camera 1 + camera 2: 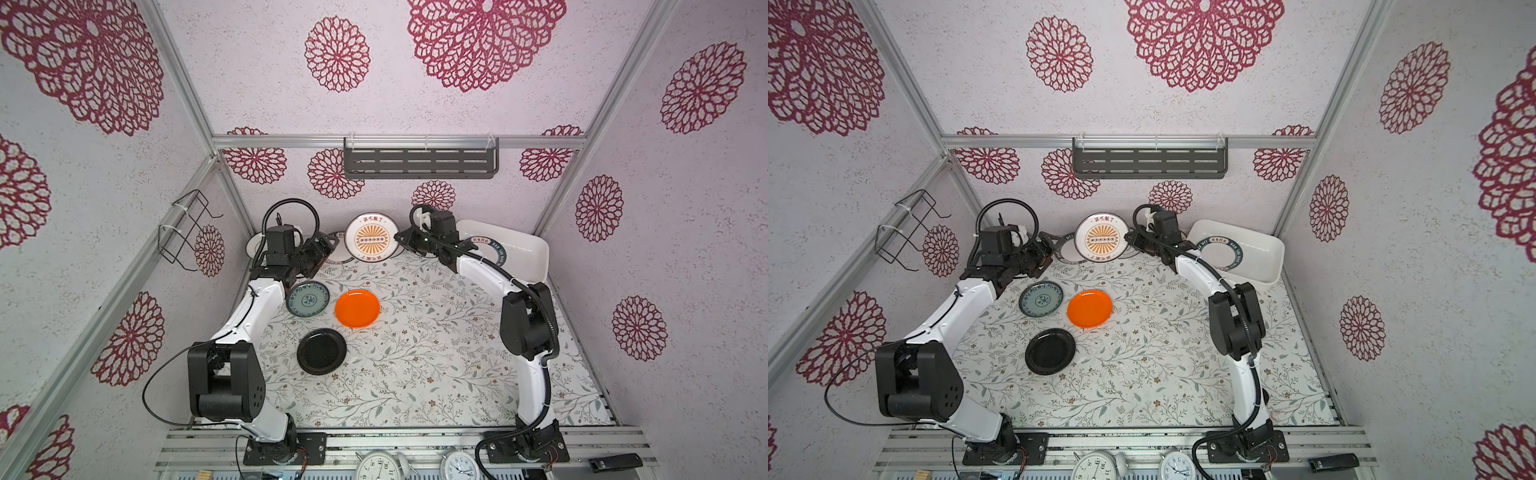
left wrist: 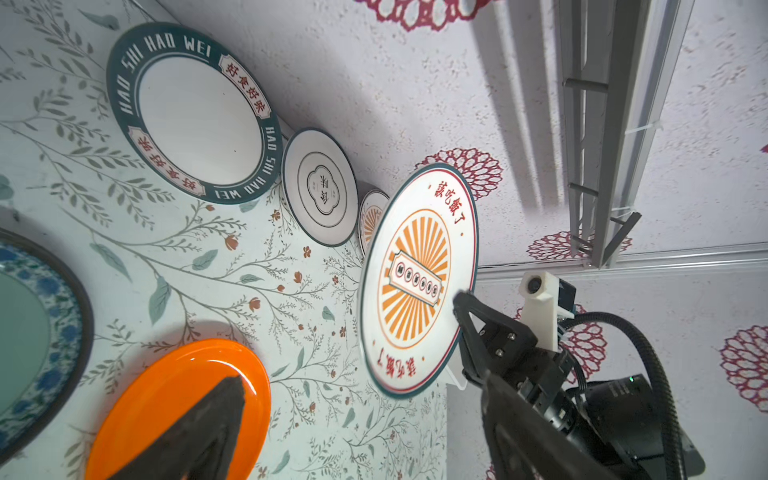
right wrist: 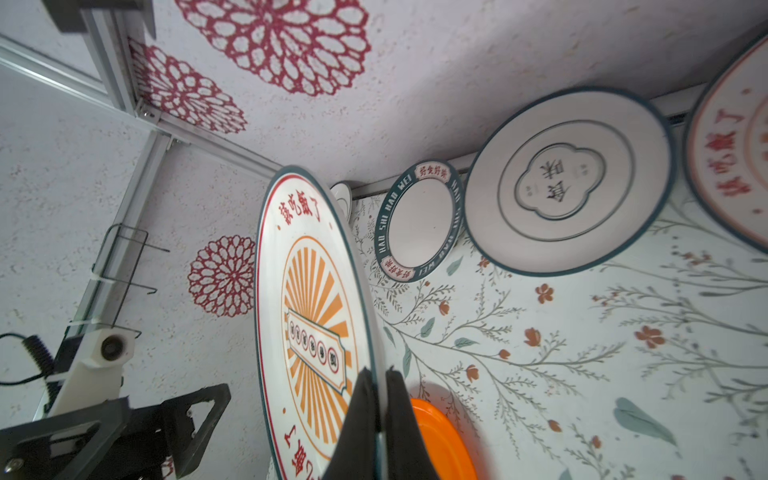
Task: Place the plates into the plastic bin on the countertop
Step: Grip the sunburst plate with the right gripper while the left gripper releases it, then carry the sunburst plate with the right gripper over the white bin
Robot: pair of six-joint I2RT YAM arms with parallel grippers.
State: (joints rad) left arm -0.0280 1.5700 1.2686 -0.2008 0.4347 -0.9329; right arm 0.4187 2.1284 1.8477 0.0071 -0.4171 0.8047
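A white plate with an orange sunburst [image 1: 371,239] [image 3: 307,316] stands on edge in the air near the back wall. My right gripper [image 1: 397,237] [image 3: 379,372] is shut on its rim. Left of that plate my left gripper [image 1: 326,247] [image 2: 361,386] is open and holds nothing. The plastic bin [image 1: 528,249] [image 1: 1262,257] sits at the back right with a green-rimmed plate [image 1: 1221,254] in it. Teal [image 1: 307,299], orange [image 1: 357,308] and black [image 1: 321,351] plates lie flat on the countertop [image 1: 415,353]. A green-rimmed plate [image 2: 199,116] and a ringed plate [image 2: 320,187] are by the back wall.
A dark grey slotted shelf [image 1: 419,162] hangs on the back wall above the plates. A black wire rack [image 1: 187,228] juts from the left wall. Two clocks [image 1: 378,467] sit beyond the front rail.
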